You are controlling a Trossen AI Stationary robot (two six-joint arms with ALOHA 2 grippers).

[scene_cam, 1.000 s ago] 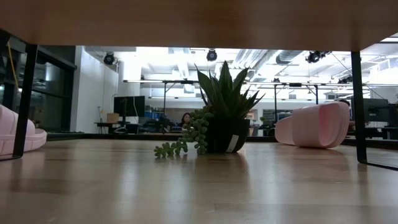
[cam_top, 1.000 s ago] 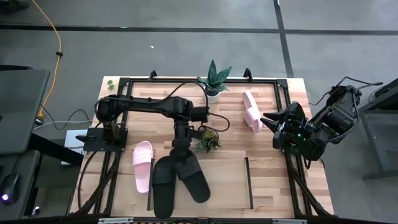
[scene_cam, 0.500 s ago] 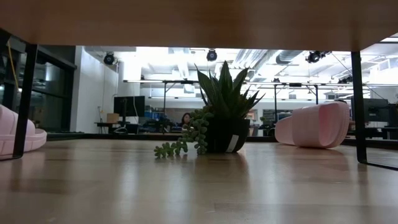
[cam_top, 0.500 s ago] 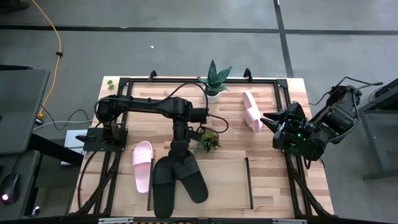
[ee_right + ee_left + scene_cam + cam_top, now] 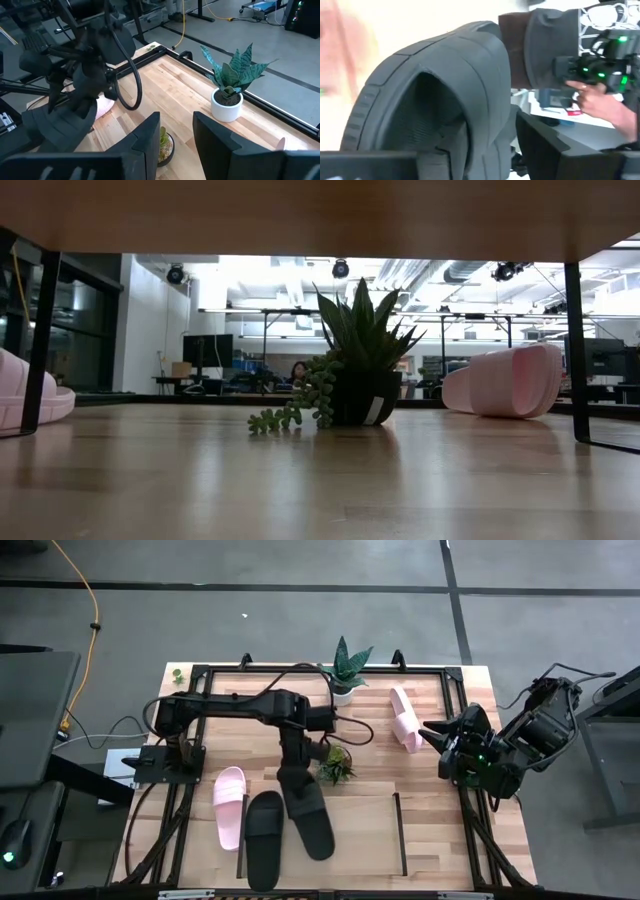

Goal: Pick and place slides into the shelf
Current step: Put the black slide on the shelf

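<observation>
Left claw point(image 5: 300, 787) is down over the toe end of the angled black slide point(image 5: 315, 830), right at the back edge of the shelf point(image 5: 365, 840). Honestly can't tell from where I'm looking whether it's gripping that slide or just sitting over it. In the left wrist view the ribbed strap of the slide fills pretty much everything, so the claw is right up against it, but the grip itself isn't clear.

Where the slides are:
- the angled black slide lies on the shelf board, heel pointing to the front and skewed a bit to the right
- the other black slide point(image 5: 265, 838) lies flat on the shelf just beside it, close to the shelf's left black side panel, more or less straight
- the two black ones sit side by side, very close; can't say if they touch
- the flat pink slide point(image 5: 228, 805) is on the counter point(image 5: 430, 840), just outside that left side panel, not on the shelf
- the tipped pink slide point(image 5: 405, 718) is lying on its side at the back right of the counter, well apart from the shelf

Right claw point(image 5: 430, 729) hangs just beside the tipped pink slide, on its right. Its two fingers are partly apart with nothing between them.

A little trailing succulent point(image 5: 335, 765) sits on the counter just right of the left claw, and a spiky plant in a white pot point(image 5: 345, 670) stands at the back edge.
</observation>
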